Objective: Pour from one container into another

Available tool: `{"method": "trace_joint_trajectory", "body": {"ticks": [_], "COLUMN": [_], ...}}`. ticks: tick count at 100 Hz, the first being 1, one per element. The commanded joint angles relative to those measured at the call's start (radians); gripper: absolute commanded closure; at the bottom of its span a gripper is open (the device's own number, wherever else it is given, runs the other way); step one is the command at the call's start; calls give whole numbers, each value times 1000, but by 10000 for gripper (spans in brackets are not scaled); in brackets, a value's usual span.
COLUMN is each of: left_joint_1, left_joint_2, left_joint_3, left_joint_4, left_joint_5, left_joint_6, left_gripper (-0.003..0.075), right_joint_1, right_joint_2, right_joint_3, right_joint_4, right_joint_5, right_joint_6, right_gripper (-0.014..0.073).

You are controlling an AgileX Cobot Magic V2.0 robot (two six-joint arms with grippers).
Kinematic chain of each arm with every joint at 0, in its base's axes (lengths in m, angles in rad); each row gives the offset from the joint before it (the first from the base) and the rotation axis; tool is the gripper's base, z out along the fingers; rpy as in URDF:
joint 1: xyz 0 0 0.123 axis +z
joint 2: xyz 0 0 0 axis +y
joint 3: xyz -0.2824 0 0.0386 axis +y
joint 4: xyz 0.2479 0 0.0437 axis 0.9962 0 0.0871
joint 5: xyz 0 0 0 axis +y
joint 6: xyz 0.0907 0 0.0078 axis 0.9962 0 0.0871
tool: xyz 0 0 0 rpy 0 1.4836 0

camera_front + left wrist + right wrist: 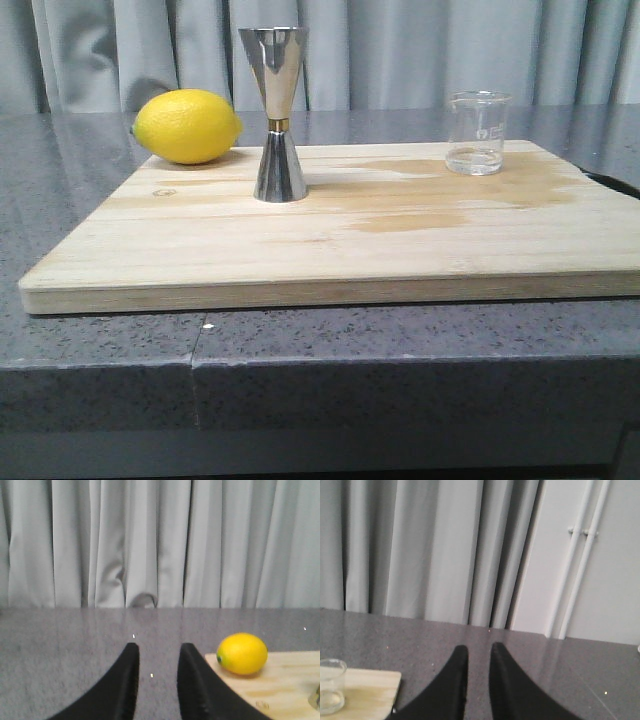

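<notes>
Steel jigger (276, 112), hourglass type w/ a brass band, is stood upright on the wooden board (330, 240), roughly mid-board toward 12 o'clock. A clear glass beaker (478, 132) w/ a little liquid at the bottom is set at 3 o'clock from it, well apart.

Nothing is held now. The left gripper (156, 680) is seen w/ fingers a narrow gap apart, empty, off the board's 9 o'clock edge. The right gripper (477, 680) is likewise slightly parted, empty, past the 3 o'clock edge.

Judged: the handling is over, the arms withdrawn from the board. The beaker was prob. best taken low on its wall by the right arm and kept level.

A lemon (187, 126) is sat at 10 o'clock from the jigger, near it; a left-arm approach could be crowded.
</notes>
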Motion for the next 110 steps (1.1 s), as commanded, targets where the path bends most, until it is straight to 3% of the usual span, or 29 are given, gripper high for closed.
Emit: {"method": "trace_joint_trajectory", "body": {"ticks": [1, 5, 28, 90, 105, 110], "left_joint_1": [-46, -65, -123, -123, -193, -210], "left_joint_2": [-5, -5, -5, -5, -10, -17], "left_joint_3": [56, 90, 154, 154, 171, 181], "left_joint_4": [-52, -57, -117, -154, -156, -160], "left_joint_5": [-56, -70, -172, -153, -174, -247], "left_joint_6": [4, 4, 4, 1, 3, 6], "left_gripper": [694, 741, 739, 739, 739, 739], "right_joint_1": [-2, -2, -2, -2, -2, -2], "right_joint_2": [-23, -31, -41, -41, -41, -41], "right_joint_3": [37, 59, 103, 109, 109, 109], "right_joint_4": [2, 9, 14, 14, 14, 14], "right_joint_5": [-69, -69, -59, -61, -61, -61], "right_joint_6": [-4, -4, -4, -4, -4, -4], "right_gripper": [651, 666, 661, 661, 661, 661]}}
